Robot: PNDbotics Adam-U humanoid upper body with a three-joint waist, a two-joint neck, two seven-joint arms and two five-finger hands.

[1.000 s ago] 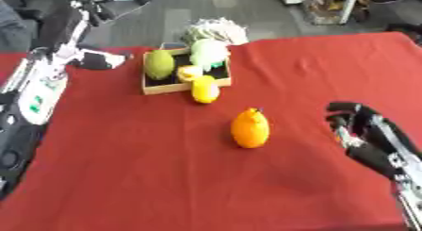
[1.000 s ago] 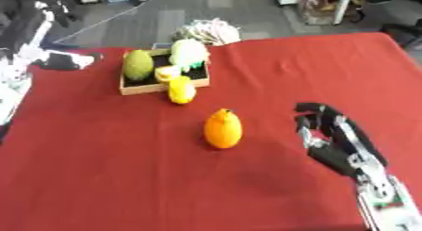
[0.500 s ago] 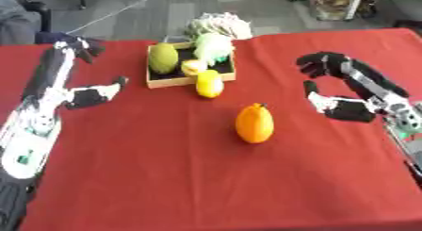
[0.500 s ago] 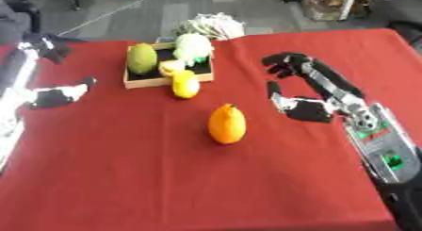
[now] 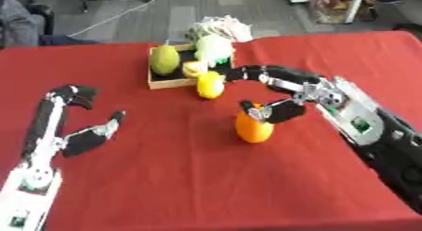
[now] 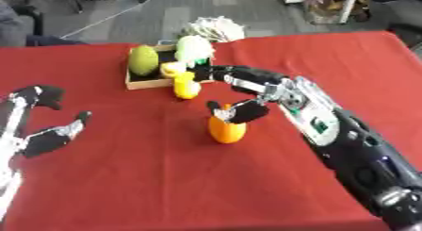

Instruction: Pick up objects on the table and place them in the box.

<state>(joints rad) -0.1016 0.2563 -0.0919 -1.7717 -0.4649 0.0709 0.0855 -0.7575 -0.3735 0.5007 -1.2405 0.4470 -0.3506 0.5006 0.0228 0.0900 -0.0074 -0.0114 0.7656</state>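
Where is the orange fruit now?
The orange fruit stands mid-table on the red cloth, under the right hand, nearer than the yellow fruit.

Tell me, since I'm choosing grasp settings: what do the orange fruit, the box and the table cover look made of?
Orange fruit: smooth, slightly glossy, probably plastic imitation, though real fruit can't be excluded. Box: tan walls and dark interior suggest wood or thick cardboard. Table cover: matte red, no glare, likely cloth.

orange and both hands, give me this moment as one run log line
right hand open, over top of orange | orange upright on red table | yellow fruit outside box | left hand open, moving
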